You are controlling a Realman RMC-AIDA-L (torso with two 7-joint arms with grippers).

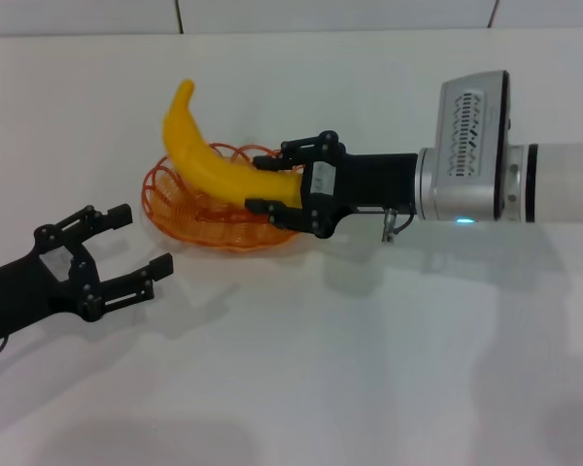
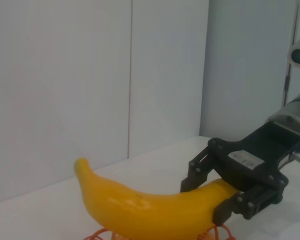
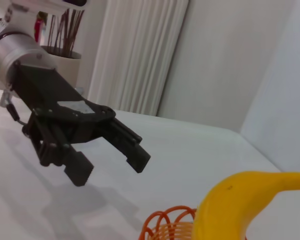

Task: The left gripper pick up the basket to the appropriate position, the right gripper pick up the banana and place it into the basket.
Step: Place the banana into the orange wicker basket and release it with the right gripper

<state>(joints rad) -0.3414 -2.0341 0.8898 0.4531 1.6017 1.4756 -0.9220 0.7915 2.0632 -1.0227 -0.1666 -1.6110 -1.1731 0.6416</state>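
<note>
Curved bright-yellow banana [image 1: 214, 160] is held over the shallow orange wire basket [image 1: 170, 209] at frame centre-left, long axis running upper left to lower right. Black right gripper [image 1: 277, 186] has its jaws clamped on the banana's lower-right end. Black left gripper [image 1: 136, 243] sits lower left w/ jaws wide, empty, just off the basket on the white bench [image 1: 369, 369].

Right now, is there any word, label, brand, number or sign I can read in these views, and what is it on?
No text can be read in any view.
White label on the right claw, shut on the banana over the orange wire basket: print too small to read.
White label on the left claw, open and apart from the basket: blurred, unreadable.
Zigzag pattern on the right arm's wrist camera housing: a pattern, not letters.
</note>
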